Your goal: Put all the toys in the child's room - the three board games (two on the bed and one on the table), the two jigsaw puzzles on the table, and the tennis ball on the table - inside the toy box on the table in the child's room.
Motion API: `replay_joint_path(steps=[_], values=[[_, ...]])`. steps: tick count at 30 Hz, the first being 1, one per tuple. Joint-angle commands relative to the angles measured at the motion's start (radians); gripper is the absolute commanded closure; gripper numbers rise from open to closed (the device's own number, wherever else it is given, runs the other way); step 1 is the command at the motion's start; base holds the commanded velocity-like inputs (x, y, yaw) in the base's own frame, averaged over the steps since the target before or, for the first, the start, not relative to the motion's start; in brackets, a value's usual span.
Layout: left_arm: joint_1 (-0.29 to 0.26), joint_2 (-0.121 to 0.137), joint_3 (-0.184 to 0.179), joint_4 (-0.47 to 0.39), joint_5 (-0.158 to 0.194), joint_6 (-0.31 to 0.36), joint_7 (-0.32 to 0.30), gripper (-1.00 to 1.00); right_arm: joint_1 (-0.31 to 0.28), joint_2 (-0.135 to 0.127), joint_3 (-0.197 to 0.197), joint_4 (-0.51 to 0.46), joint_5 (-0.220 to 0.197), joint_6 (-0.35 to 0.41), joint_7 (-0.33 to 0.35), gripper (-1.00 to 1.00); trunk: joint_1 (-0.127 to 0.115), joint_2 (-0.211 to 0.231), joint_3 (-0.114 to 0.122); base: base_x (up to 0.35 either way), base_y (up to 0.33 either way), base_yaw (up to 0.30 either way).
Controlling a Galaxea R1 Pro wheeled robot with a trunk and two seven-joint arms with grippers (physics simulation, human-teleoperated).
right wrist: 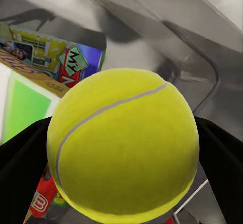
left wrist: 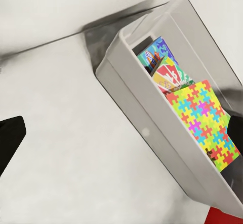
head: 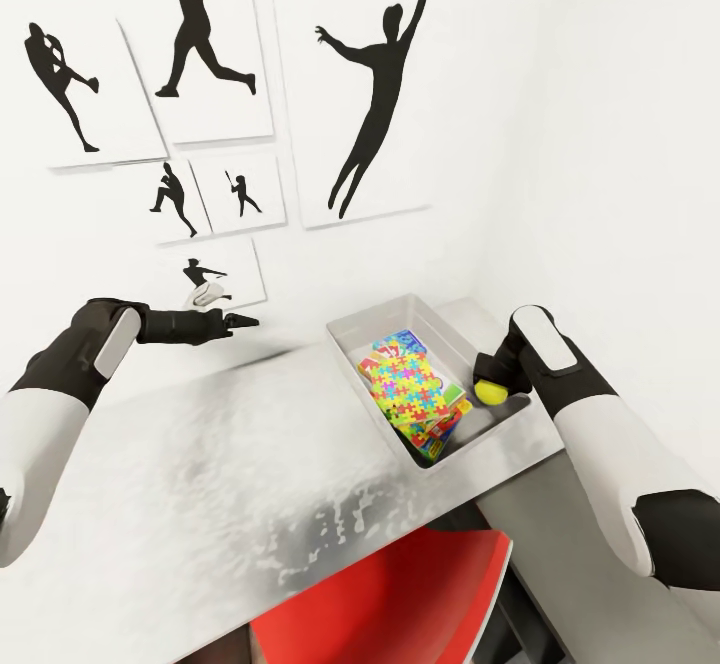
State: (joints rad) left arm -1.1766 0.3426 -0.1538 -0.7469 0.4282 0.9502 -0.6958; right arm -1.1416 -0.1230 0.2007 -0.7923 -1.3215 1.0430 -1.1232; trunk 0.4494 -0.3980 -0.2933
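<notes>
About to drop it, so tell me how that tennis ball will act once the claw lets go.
The tennis ball is round, so it will probably roll or bounce a little. It sits over the toy box, whose walls should stop it. Its fuzzy felt likely grips well between the right claw fingers.

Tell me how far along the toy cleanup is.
Nearly done, it seems. The toy box already holds a jigsaw puzzle atop other colourful boxes, count unclear. The right hand holds the tennis ball over the box; releasing it is left. The left hand is idle.
</notes>
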Motion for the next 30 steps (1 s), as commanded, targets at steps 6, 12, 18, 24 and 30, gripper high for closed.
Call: replay_joint_path(steps=[6, 12, 18, 24, 30], values=[[-0.001, 0.0, -0.003, 0.0, 0.001, 0.003, -0.002, -1.0, -0.001, -0.003, 0.005, 0.0, -0.01, 0.004, -0.009, 1.0, 0.001, -0.002, -0.002, 0.0, 0.0, 0.0], [-0.001, 0.0, -0.003, 0.0, 0.001, 0.002, -0.002, -1.0, -0.001, -0.003, 0.005, 0.001, -0.009, 0.004, -0.009, 1.0, 0.001, -0.002, -0.002, 0.0, 0.0, 0.0], [-0.001, 0.001, -0.003, 0.0, 0.001, 0.003, -0.002, -1.0, -0.001, -0.003, 0.005, 0.001, -0.009, 0.004, -0.009, 1.0, 0.001, -0.002, -0.002, 0.0, 0.0, 0.0], [-0.001, 0.001, -0.003, 0.0, 0.001, 0.002, -0.002, -1.0, -0.001, -0.003, 0.005, 0.001, -0.009, 0.004, -0.009, -1.0, 0.001, -0.002, -0.002, 0.0, 0.0, 0.0], [-0.001, 0.0, -0.003, 0.0, 0.001, 0.002, -0.002, -1.0, -0.001, -0.004, 0.005, 0.001, -0.009, 0.004, -0.008, -1.0, 0.001, -0.002, -0.002, 0.0, 0.0, 0.0]])
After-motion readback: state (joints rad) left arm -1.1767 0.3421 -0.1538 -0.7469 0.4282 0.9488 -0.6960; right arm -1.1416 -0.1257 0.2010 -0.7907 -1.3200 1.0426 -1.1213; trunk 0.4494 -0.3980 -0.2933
